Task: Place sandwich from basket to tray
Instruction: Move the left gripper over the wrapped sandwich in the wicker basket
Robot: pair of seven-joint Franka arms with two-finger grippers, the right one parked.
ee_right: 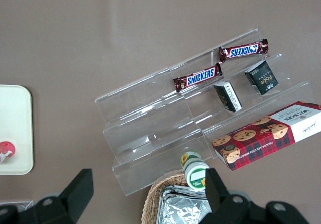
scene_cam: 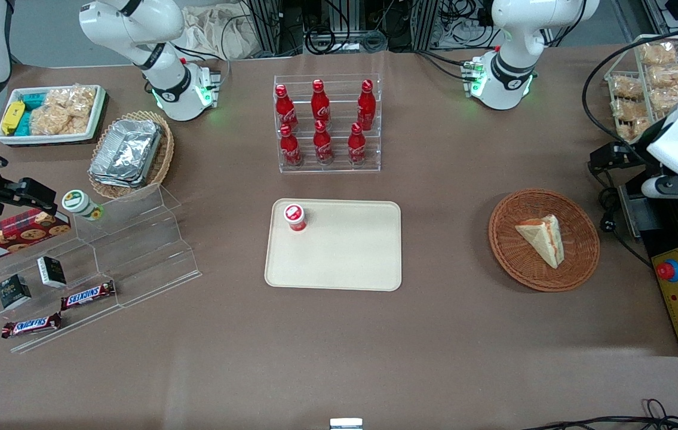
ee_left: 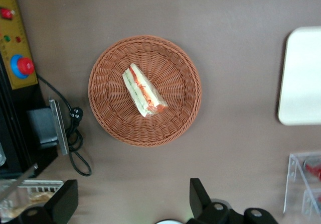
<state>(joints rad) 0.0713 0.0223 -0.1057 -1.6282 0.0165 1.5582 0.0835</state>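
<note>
Wrist view crops open gripper [ee_left: 133, 204] above sandwich [ee_left: 144, 91].

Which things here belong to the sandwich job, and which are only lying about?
Job: sandwich in the basket; tray; gripper, open, above the table beside the basket.

Lying about: red cup on the tray; cola bottles; Snickers bars; cookie box; foil containers.

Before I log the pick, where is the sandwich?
The sandwich lies in the basket, toward the working arm's end of the table; the open gripper hangs above, apart from it.
</note>
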